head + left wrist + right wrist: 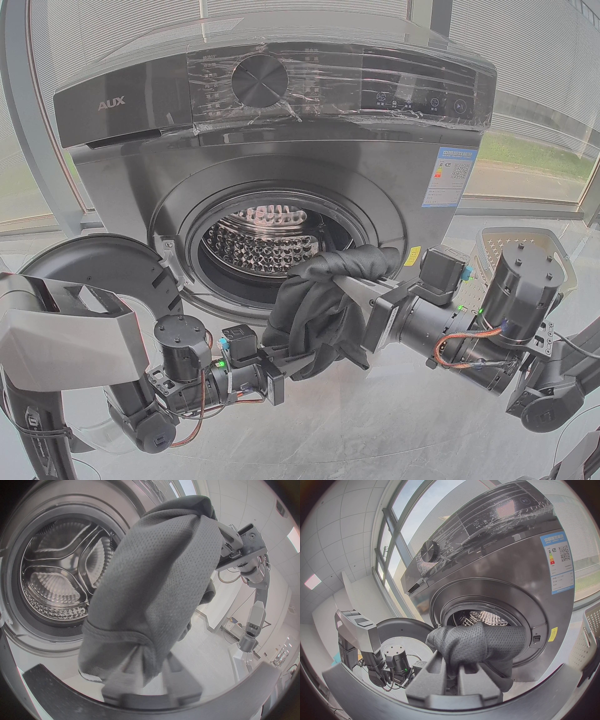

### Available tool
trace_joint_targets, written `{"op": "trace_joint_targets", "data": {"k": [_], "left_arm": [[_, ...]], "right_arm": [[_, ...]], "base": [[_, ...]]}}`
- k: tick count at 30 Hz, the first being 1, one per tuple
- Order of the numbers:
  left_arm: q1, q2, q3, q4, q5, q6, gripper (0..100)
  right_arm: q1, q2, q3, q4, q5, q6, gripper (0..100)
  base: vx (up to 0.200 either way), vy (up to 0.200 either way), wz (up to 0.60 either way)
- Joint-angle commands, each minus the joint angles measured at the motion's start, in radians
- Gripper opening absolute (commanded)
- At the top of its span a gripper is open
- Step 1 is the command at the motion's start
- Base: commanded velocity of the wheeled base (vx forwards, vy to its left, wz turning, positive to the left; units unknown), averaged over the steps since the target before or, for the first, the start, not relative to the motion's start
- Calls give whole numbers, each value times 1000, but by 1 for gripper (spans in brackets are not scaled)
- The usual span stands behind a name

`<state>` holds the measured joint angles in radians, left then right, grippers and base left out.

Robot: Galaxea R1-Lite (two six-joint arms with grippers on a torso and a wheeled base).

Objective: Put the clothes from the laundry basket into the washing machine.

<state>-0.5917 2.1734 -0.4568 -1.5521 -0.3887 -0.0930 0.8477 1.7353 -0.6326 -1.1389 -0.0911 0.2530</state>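
Left tool [299,365] and right tool [347,285] clamp dark garment [312,309] before open washing machine [125,181].

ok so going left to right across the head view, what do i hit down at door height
open washer door → black garment → laundry basket. The left gripper and right gripper both clamp the garment and overlap it, so they are left out of the order.

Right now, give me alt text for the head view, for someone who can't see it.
Two hands hold a dark garment before the open drum of the washing machine, right hand at its top, left hand lower. The door stands open on the left; a white laundry basket sits at the far right.
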Motion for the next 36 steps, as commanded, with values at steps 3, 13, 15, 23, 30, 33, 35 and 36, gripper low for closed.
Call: {"op": "trace_joint_targets", "data": {"k": [3,13,15,23,30,33,35,36], "left_arm": [[-8,-14,6,-2,1,4,0],[-91,-187,113,-2,-2,4,0],[-106,-215,127,-2,-1,2,0],[-114,-257,135,-2,-1,-2,0],[-100,-261,87,-2,14,-34,0],[-88,-254,58,-2,53,-37,0],[-83,-251,43,-2,73,-39,0],[-82,-245,20,-2,106,-47,0]], "right_arm": [[-1,1,1,1,-1,0,0],[-30,24,14,2,1,-1,0],[-30,27,22,2,-1,-1,0],[-39,41,48,16,-3,-1,100],[-59,41,97,16,-3,-8,100],[-75,41,114,13,-3,-11,100],[-82,41,117,15,-3,-11,100],[-98,41,119,16,-3,-14,100]], "base": [[0,0,0],[0,0,0],[0,0,0],[0,0,0],[0,0,0],[0,0,0],[0,0,0],[0,0,0]]}}
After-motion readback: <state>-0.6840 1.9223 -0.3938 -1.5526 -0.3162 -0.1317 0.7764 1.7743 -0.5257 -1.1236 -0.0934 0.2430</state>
